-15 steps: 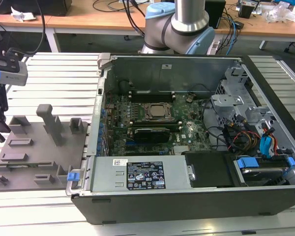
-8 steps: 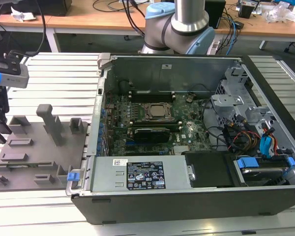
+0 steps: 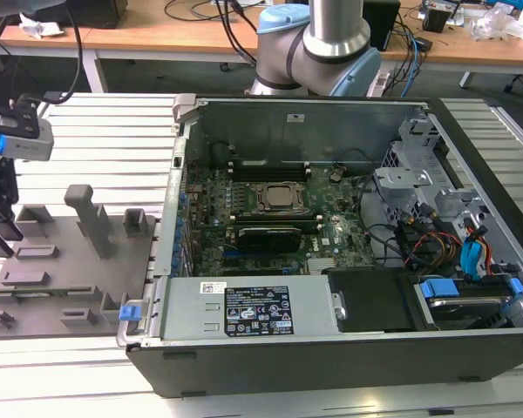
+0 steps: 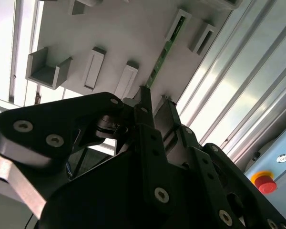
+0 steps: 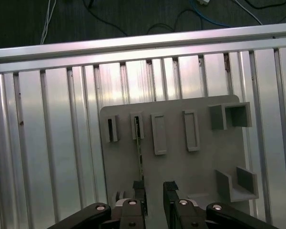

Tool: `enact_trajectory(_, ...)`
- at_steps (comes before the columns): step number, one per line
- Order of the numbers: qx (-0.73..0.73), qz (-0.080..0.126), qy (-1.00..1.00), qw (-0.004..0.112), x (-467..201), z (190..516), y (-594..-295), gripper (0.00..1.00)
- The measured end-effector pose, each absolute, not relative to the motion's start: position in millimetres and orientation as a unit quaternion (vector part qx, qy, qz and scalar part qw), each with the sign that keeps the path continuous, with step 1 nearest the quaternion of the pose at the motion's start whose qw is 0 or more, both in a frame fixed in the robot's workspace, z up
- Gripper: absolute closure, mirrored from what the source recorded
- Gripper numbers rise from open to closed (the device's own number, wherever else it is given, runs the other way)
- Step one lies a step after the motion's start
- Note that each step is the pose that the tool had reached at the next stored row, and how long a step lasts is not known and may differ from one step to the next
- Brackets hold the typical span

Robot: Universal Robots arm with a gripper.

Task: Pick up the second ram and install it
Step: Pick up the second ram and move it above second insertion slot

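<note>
The second ram [image 5: 139, 155] is a thin green strip standing on edge in a slot of the grey tray [image 5: 181, 174]. In the second wrist view the ram [image 4: 164, 50] runs across the tray [image 4: 109, 33] toward my black fingers. My gripper [image 5: 154, 187] is open just above the tray. One fingertip [image 5: 139, 187] lines up with the near end of the strip, and the gap between the fingers lies beside it. In the exterior view the gripper [image 3: 0, 231] hangs over the tray [image 3: 65, 287] at the exterior view's left edge.
The open computer case [image 3: 331, 366] with its green motherboard [image 3: 270, 218] lies at the exterior view's right of the tray, on a ribbed aluminium table [image 3: 105, 131]. Raised blocks [image 3: 91, 213] stand on the tray. A red button [image 4: 263, 181] sits past the table's edge.
</note>
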State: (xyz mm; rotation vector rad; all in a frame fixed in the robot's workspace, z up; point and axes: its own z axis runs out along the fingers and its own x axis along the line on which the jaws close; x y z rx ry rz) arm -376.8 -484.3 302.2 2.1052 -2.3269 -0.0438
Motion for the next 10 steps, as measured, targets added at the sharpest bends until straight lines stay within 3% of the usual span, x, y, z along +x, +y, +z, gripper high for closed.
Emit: enact_trajectory(10, 0.671, -0.014, -0.741, 0.002, -376.8, 291.5, -485.0, 0.7)
